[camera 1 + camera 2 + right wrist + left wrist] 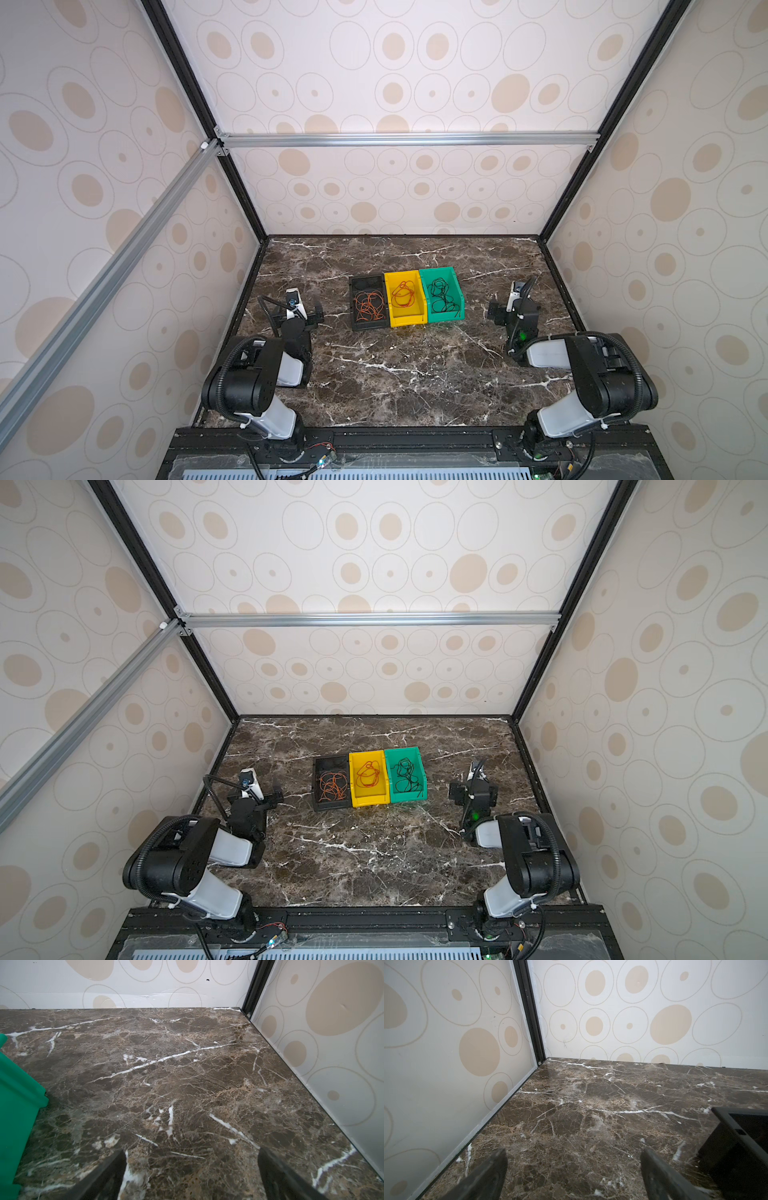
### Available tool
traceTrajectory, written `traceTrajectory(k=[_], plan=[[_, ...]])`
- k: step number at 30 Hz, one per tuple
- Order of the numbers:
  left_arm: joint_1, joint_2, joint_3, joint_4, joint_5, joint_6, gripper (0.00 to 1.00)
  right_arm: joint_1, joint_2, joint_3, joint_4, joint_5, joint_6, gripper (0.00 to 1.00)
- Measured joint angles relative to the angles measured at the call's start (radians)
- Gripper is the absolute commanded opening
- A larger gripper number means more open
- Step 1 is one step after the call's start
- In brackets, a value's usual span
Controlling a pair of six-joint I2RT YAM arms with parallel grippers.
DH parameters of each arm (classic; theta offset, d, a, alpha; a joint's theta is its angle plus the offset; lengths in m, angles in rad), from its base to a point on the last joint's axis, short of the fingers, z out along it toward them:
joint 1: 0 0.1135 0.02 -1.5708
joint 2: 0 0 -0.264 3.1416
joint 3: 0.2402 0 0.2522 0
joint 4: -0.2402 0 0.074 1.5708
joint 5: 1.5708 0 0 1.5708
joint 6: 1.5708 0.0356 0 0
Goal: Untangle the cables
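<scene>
We count three bins standing in a row on the marble table [395, 374], side walls touching: a black bin [353, 305], a yellow bin [409, 321] and a green bin [446, 317]. The cables lie one tangle to a bin: orange cables [368, 307] in the black bin, red cables [403, 294] in the yellow bin, black cables [442, 297] in the green bin. We cannot tell how many strands make up each tangle.

We count two arms, one at each near corner. The left claw [573, 1155] hangs over bare table beside the black bin and apart from it, jaws spread wide and holding nothing. The right claw [192, 1152] hangs beside the green bin, also apart, equally wide and holding nothing.

Walls close the table on its left, right and far edges. A broad bare stretch lies between the bins and the near edge, and a narrower strip lies behind them.
</scene>
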Motion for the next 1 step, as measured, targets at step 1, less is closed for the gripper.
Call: traceTrajectory(k=[1], plan=[[0.0, 0.0, 0.0, 0.001, 0.0, 0.0, 0.99, 0.0, 0.0, 0.0, 0.0, 0.0, 0.0, 1.0]])
